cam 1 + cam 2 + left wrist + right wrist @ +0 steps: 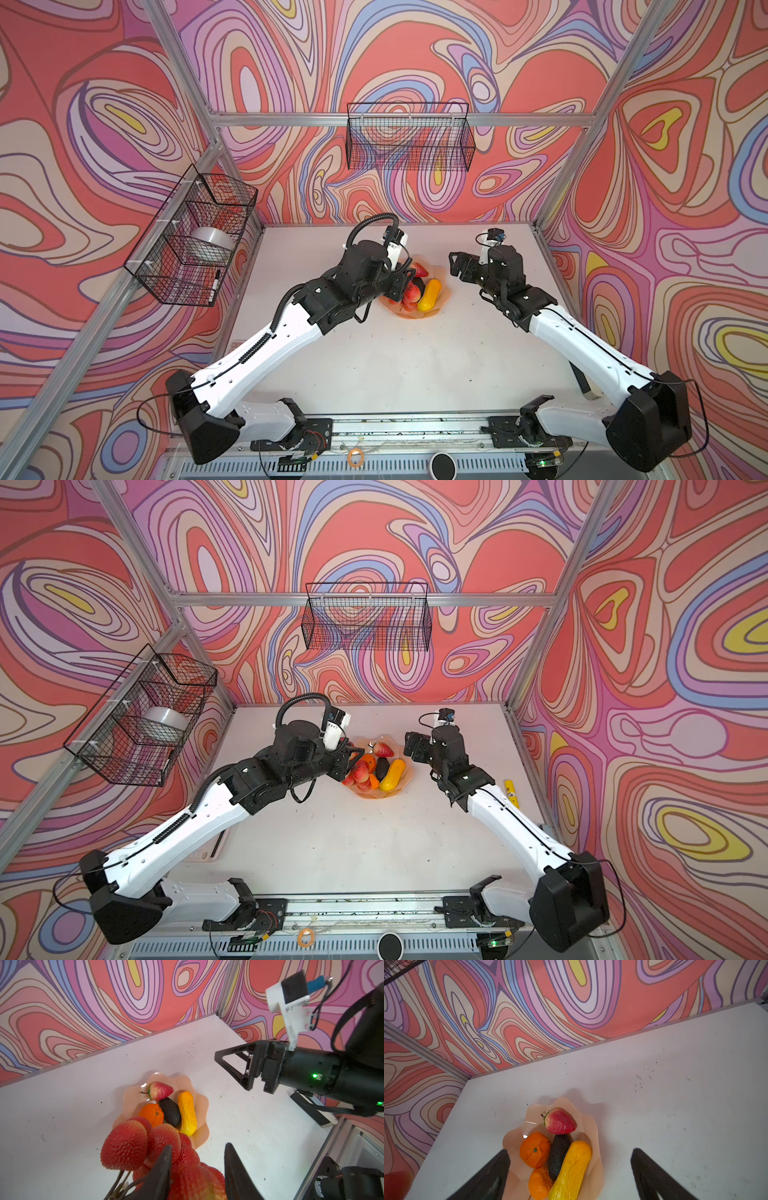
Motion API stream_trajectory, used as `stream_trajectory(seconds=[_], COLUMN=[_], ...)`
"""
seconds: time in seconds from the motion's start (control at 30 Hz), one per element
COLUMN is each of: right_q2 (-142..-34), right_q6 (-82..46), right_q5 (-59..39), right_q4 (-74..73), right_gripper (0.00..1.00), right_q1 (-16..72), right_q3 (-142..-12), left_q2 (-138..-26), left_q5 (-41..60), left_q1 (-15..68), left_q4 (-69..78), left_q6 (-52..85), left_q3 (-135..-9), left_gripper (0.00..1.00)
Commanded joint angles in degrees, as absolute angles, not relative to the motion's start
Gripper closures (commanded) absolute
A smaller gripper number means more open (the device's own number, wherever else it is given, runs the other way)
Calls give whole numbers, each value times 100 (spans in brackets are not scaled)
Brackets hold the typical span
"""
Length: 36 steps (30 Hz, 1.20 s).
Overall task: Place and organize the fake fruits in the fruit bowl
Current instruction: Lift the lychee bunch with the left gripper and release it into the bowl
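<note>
Fake fruits are sitting together just past the middle of the worktop (415, 365), toward its far edge, and nearly all of them are lying inside the fruit bowl (511, 1140). Nearest of the set, the lychees (124, 1145) are hanging in the air over the bowl's near-left rim, and the left hand (198, 1148) is pinching the bunch between its jaws, which are drawn in close around it. By the right edge of the worktop, a yellow tube (512, 792) is lying well apart from the bowl. Inside the bowl, one orange (539, 1182) is resting at the near side, touching a second orange (534, 1150) just beyond it; the dark avocado (558, 1153) is lying lengthwise beside them, and the yellow-orange gourd (572, 1169) is pressing along the avocado's other side. The strawberry (560, 1122) is lying at the far end of the bowl, touching the avocado's tip. The right hand (571, 1150) is hovering near the bowl's right side with its jaws standing wide apart and gripping nothing. Farther back, a wire basket (178, 286) is hanging above the worktop's left edge, holding a pale round bowl (210, 243) and a marker (216, 284), and another wire basket (409, 145) is hanging above the far edge.
</note>
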State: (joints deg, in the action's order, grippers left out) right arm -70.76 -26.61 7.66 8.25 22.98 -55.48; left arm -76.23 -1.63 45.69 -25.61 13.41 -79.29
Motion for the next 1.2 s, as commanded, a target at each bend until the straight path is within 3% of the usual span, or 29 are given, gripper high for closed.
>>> stream_trajectory(seconds=[0.0, 0.33, 0.6, 0.7, 0.83, 0.93, 1.17], right_q2=[-6897, -6672, -6759, -6844, -6968, -7026, -7162], right_q6=[-2628, -2560, -2522, -2513, -2513, -2509, -2482], right_q5=[929, 997, 965, 949, 921, 910, 931], right_q4=[980, 1152, 1152, 1113, 1109, 1094, 1034], right_gripper=[4, 4, 4, 3, 2, 2, 2], right_q1=[2236, 2171, 2120, 2108, 2085, 2062, 1967], right_q3=[-5458, -5417, -5456, -5499, -5584, -5615, -5625], left_q2=[-8074, -9327, -9917, -9999, -9952, -9791, -9169], left_q5=[259, 797, 672, 751, 792, 682, 136], left_q1=[4438, 3994, 3744, 3697, 3700, 3700, 3679], left_q4=[-2140, -729, -421, -375, -287, -208, 60], left_q6=[1036, 1369, 1616, 1704, 1766, 1727, 1435], left_q3=[-8167, -8042, -7785, -7715, -7627, -7579, -7575], left_gripper=[89, 88, 78, 69, 21, 0, 0])
